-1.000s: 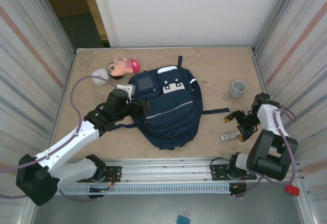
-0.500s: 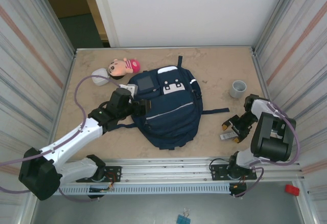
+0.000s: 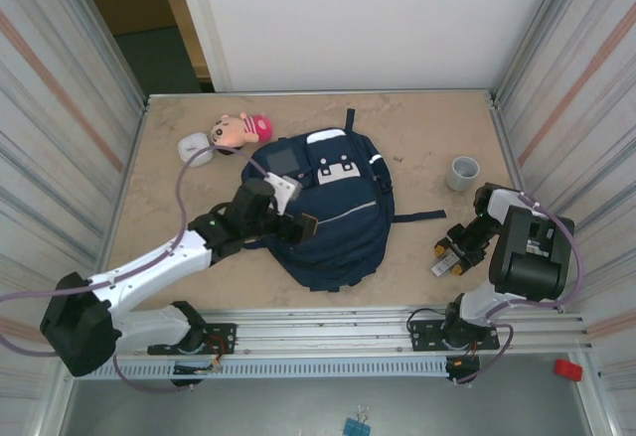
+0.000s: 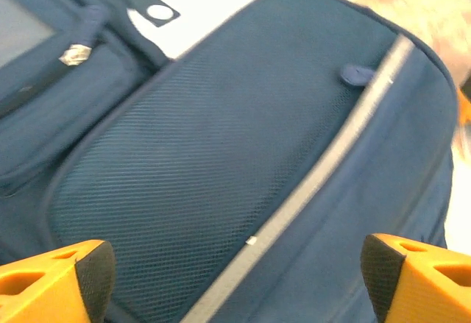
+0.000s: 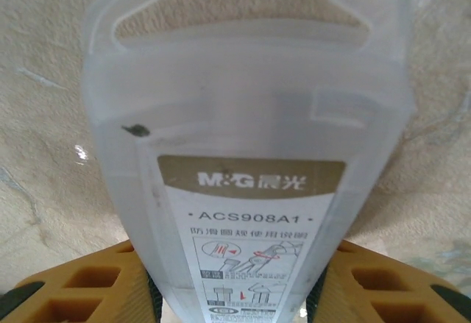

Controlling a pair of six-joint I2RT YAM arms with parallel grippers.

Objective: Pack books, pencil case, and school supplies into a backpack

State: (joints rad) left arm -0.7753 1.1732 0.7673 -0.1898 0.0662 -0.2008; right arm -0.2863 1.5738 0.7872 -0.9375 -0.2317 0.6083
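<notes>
From the top external view, the backpack [image 3: 333,219] lies flat in the middle of the sandy, mottled table [image 3: 417,128]. It is navy fabric with a grey square panel, a white patch and thin pale stripes. The left gripper [image 3: 301,225] is over its left half. At the right side of the table, well apart from the backpack, the right gripper [image 3: 452,254] is down at the supplies pack [image 3: 440,268], a slim pale bar. A grey cup [image 3: 463,172] stands beyond it. A pink doll [image 3: 240,129] and a white rounded box [image 3: 194,148] sit at the far left.

The left wrist view gives the weave that the overhead misses. The backpack [image 4: 221,161] has a fine mesh front pocket crossed by a grey reflective stripe, a small fabric tab, a metal zip pull and round white dots on the dark fabric by the white patch. The left gripper [image 4: 235,282] has its orange fingers [image 4: 59,282], tipped with black pads, spread wide at the two lower corners, with only fabric beneath them.

The right wrist view shows what the supplies pack [image 5: 243,139] is: a translucent, frosted plastic case with a triangular hanging hole and a printed label reading M&G ACS908A1. It lies on the table [image 5: 44,117]. The right gripper [image 5: 235,297] has closed in on it, with its fingers [image 5: 81,286] pressed against both long edges.
</notes>
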